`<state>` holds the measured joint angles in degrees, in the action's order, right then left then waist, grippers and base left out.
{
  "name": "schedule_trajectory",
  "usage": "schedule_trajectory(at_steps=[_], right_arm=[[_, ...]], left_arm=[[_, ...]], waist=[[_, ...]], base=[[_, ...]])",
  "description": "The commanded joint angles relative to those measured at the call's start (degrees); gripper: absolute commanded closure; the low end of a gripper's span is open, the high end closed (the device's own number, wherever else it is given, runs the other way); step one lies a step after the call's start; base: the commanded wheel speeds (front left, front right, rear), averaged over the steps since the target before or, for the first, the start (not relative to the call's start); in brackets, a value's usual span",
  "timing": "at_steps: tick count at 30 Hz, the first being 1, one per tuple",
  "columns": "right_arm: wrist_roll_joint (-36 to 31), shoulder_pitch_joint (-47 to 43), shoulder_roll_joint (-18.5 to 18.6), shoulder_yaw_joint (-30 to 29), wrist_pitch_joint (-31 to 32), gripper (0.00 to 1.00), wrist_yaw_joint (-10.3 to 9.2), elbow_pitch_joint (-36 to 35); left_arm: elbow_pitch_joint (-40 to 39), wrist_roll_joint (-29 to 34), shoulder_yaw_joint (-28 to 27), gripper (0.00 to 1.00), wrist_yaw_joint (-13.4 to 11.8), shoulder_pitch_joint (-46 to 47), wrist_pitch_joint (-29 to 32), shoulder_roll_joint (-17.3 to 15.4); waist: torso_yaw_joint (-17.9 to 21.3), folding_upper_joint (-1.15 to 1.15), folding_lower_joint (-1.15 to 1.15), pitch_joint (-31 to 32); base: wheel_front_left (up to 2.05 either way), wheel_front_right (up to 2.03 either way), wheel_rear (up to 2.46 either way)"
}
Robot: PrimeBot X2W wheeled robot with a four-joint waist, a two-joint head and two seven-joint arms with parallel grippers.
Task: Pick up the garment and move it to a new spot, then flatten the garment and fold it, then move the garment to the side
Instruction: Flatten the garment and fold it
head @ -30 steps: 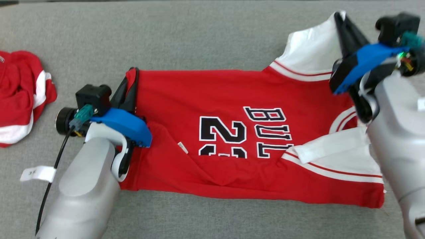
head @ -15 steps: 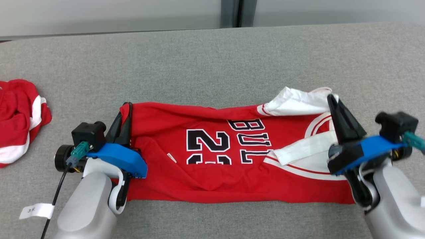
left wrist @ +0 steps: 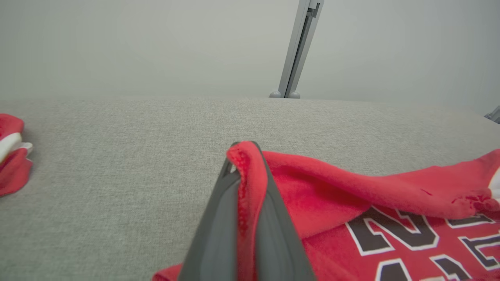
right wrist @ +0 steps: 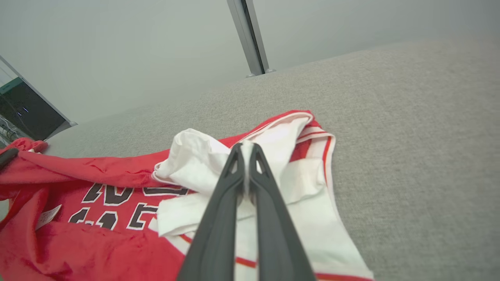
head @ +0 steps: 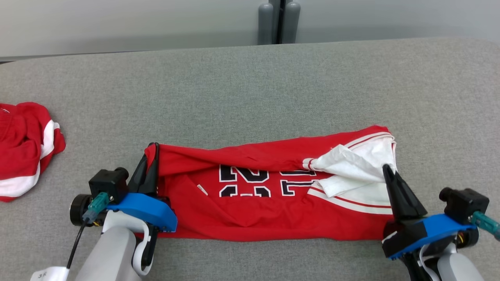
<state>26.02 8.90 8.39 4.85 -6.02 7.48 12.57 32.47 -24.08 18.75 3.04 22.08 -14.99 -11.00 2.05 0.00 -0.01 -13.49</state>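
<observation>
Grey woven tabletop [head: 250,89] across lower and middle frame; plain pale wall [head: 117,23] along top edge; paired grey posts [head: 278,21] top centre.

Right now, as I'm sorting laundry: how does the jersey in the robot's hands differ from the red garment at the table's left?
The jersey lies stretched in a long band, its far edge folded over; the red garment sits bunched in a heap. The jersey shows black lettering; the red garment shows none. The left hand and right hand pinch the jersey's ends; the red garment lies untouched. Both are red with white trim.
</observation>
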Motion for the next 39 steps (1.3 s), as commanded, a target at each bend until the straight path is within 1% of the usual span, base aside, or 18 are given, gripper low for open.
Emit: schedule_trajectory(at_steps=[1,7,8,9,10,16,19,24,28,29,32,39], right_arm=[[-1.0,-1.6,-0.3,-0.7,0.1,1.00,0.03,-0.2],[-2.3,-3.9,-1.6,-2.0,0.4,1.00,0.03,1.5],[-2.4,-3.9,-1.7,-2.0,0.2,1.00,0.03,1.9],[-3.0,-4.1,-1.8,-2.4,-0.4,0.67,0.03,2.4],[-3.7,-4.2,-1.8,-2.4,-0.5,0.00,0.03,2.9],[-4.4,-4.0,-1.9,-3.2,-1.9,0.00,0.03,4.7],[-4.4,-3.0,-1.3,-3.8,-2.4,0.00,0.03,5.0],[-5.0,-0.6,0.2,-4.3,-1.7,0.00,0.03,5.3],[-6.1,1.0,1.1,-4.8,-0.2,0.00,0.03,6.3],[-7.1,2.4,1.6,-5.4,1.1,0.00,0.03,7.4],[-8.9,4.0,2.3,-6.4,2.9,0.00,0.03,9.5],[-10.7,6.4,2.8,-7.3,6.9,0.00,0.03,16.0]], left_arm=[[-0.6,0.3,-0.8,1.00,0.1,-0.9,-0.3,0.2],[-2.6,2.3,-2.9,0.99,0.4,-4.3,-0.3,1.6],[-2.8,2.6,-3.2,0.82,0.5,-4.8,-0.3,1.8],[-3.1,3.0,-3.6,0.22,0.5,-5.2,-0.3,2.1],[-3.2,3.5,-4.0,0.00,0.5,-5.6,-0.3,2.3],[-6.7,5.9,-7.4,0.00,0.8,-8.4,-0.3,3.7],[-9.8,7.1,-10.1,0.00,0.6,-10.3,-0.3,4.5],[-15.5,9.6,-14.4,0.00,0.4,-13.4,-0.3,5.4],[-18.7,10.9,-16.9,0.00,0.2,-14.9,-0.3,6.2],[-20.7,12.0,-18.3,0.00,0.2,-15.6,-0.3,6.5],[-22.4,13.0,-19.9,0.00,0.6,-16.3,-0.3,6.9],[-23.6,14.7,-22.2,0.00,1.0,-17.1,-0.3,7.6]], waist=[[0.0,0.00,0.01,0.2],[0.2,0.00,0.01,0.8],[0.2,0.00,0.01,0.9],[0.2,0.00,0.01,1.0],[0.2,0.00,0.01,1.2],[0.1,0.00,0.01,2.5],[0.0,0.00,0.01,3.3],[-0.6,0.00,0.01,4.0],[-1.1,0.00,0.01,4.1],[-1.5,0.00,0.01,4.1],[-2.4,0.00,0.01,4.0],[-4.4,0.00,0.01,3.5]], base=[[0.00,0.00,0.00],[0.00,0.00,0.00],[0.00,0.00,0.00],[0.00,0.00,0.00],[0.00,0.00,0.00],[0.00,0.00,0.00],[0.00,0.00,0.00],[0.00,0.00,0.00],[0.00,0.00,0.00],[0.00,0.00,0.00],[0.00,0.00,0.00],[0.00,0.00,0.00]])
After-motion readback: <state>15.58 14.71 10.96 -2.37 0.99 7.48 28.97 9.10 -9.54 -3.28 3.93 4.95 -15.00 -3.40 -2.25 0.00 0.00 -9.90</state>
